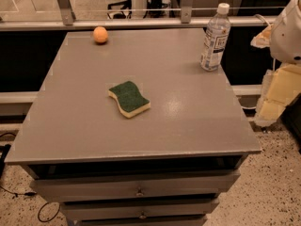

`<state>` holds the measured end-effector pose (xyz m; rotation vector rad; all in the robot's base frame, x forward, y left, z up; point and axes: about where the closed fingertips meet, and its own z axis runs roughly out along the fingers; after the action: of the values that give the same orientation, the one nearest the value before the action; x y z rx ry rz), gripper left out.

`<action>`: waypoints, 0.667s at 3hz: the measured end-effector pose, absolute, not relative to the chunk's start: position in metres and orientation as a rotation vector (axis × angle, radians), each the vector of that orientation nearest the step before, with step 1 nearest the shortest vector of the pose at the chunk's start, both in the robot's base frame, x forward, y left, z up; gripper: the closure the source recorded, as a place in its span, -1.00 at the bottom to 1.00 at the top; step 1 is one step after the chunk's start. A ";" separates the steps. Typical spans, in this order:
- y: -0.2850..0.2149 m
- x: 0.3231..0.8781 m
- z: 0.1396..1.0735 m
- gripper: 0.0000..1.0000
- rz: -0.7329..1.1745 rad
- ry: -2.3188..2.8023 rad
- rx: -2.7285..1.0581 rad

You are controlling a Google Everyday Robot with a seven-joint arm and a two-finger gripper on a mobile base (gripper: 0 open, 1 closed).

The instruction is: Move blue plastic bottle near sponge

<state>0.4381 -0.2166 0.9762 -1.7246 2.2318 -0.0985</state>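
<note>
Where the claw (276, 94) hangs at far right, wide open, the blue plastic bottle (215, 39) stands just left.

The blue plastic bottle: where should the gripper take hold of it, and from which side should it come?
Grip the blue plastic bottle around its labelled mid-body, coming level from the picture's right. It stands upright near the table's far right corner, and the gripper hangs just beyond that edge, so the path is probably short.
</note>
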 end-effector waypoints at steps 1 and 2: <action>-0.217 0.442 0.976 -1.00 -0.090 2.220 -1.720; -0.218 0.454 0.976 -1.00 -0.064 2.189 -1.710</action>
<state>0.4539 -0.2181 0.9764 -1.7096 2.1886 -0.0639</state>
